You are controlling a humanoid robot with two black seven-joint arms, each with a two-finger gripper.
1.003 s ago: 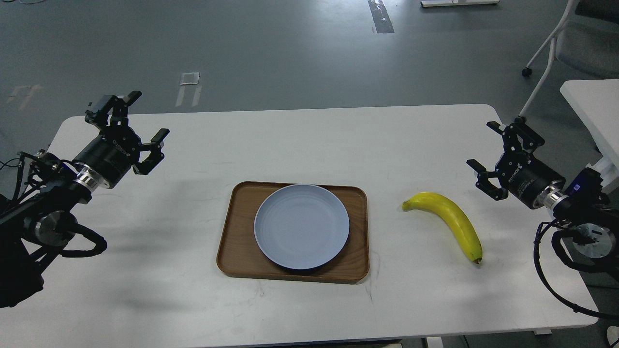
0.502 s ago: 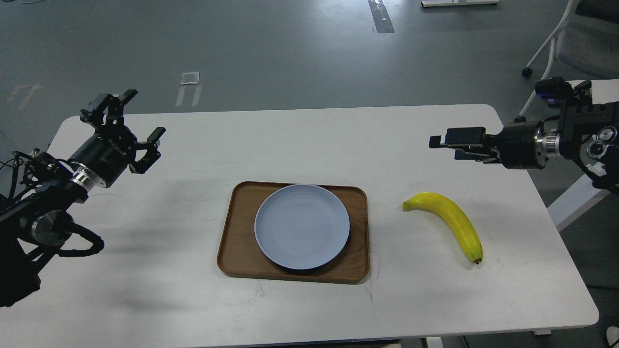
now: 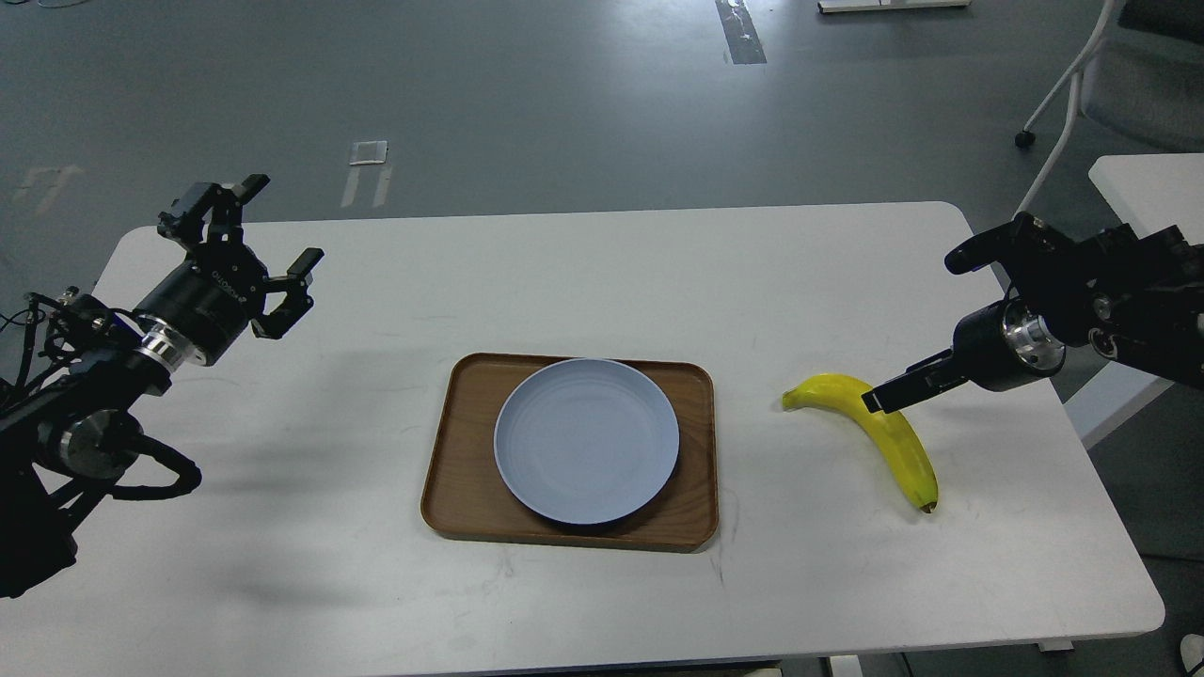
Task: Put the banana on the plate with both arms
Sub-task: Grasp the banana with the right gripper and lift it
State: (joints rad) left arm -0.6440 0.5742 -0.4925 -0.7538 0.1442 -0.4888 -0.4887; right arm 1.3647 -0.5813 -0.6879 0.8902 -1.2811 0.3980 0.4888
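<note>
The yellow banana [image 3: 901,449] lies on the white table [image 3: 602,282], right of the tray, stem end pointing left. The pale blue-grey plate [image 3: 586,440] sits on the brown wooden tray [image 3: 451,494] at the table's middle. My right gripper [image 3: 879,400] reaches in from the right and its tip is over the banana's upper part. It is seen edge-on, so its two fingers cannot be told apart, nor whether it touches the banana. My left gripper [image 3: 282,224] is open and empty, held above the table's far left, well away from the plate.
A second white table [image 3: 1143,183] and a chair [image 3: 1110,85] stand beyond the right edge. The grey floor lies behind the table's far edge.
My right arm has swung from above the table's right edge, past a raised pose pointing left, down to the banana. My left arm has hardly moved.
</note>
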